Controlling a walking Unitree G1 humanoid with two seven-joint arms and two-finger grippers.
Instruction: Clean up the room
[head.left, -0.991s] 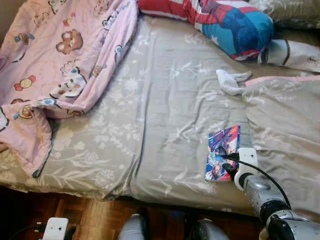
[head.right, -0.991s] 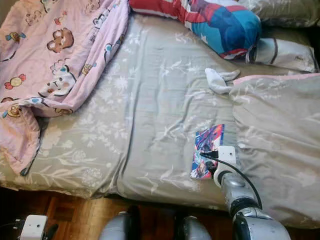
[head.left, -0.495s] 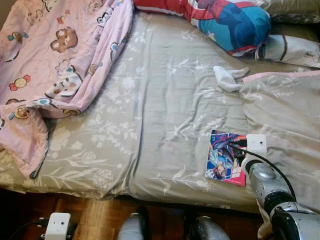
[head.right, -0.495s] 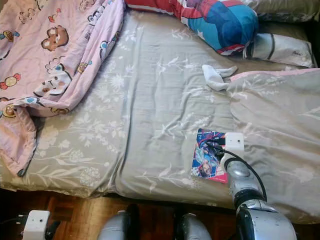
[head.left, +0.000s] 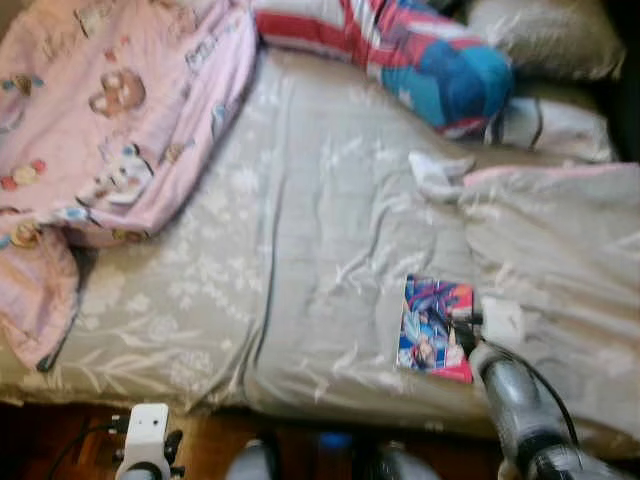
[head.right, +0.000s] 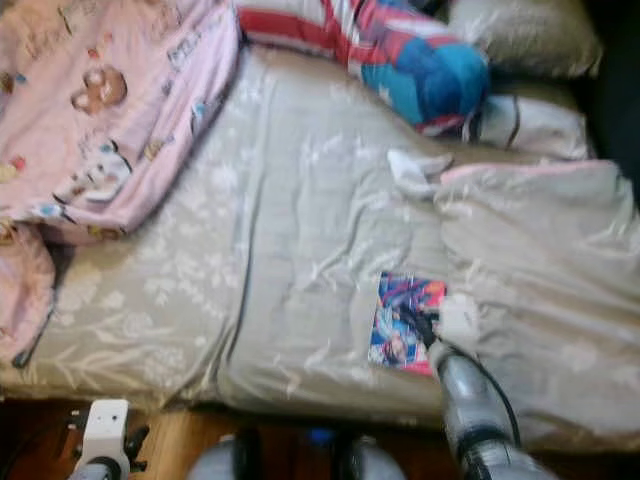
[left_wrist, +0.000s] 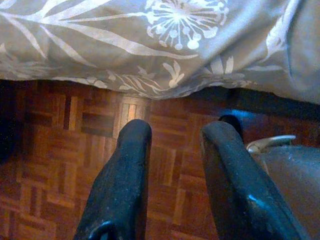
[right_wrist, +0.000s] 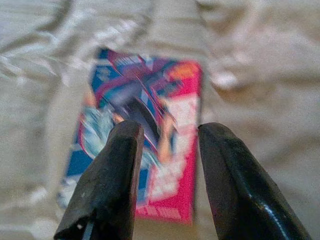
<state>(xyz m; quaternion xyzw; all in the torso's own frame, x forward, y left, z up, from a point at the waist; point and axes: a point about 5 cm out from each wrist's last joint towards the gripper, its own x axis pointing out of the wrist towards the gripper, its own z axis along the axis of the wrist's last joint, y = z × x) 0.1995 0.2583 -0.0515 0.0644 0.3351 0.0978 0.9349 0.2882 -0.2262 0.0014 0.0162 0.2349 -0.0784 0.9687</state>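
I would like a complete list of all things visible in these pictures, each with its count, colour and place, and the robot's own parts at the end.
Bed sheet: one, grey with white flowers, covers the bed.
Blanket: one, pink with cartoon bears, bunched on the bed's left side.
Pillows: two, one red, white and blue, one grey, at the far end.
Pillowcase: one, white with a dark stripe, right of the red, white and blue pillow.
Sock: one, white, mid-bed.
Duvet: one, grey with pink edge, on the right side.
Comic book: one, blue and pink, flat near the front edge.
Floor: brown wood parquet, under the bed.
Right gripper: black fingers, open, above the book.
Left gripper: black fingers, open, high over the floor.
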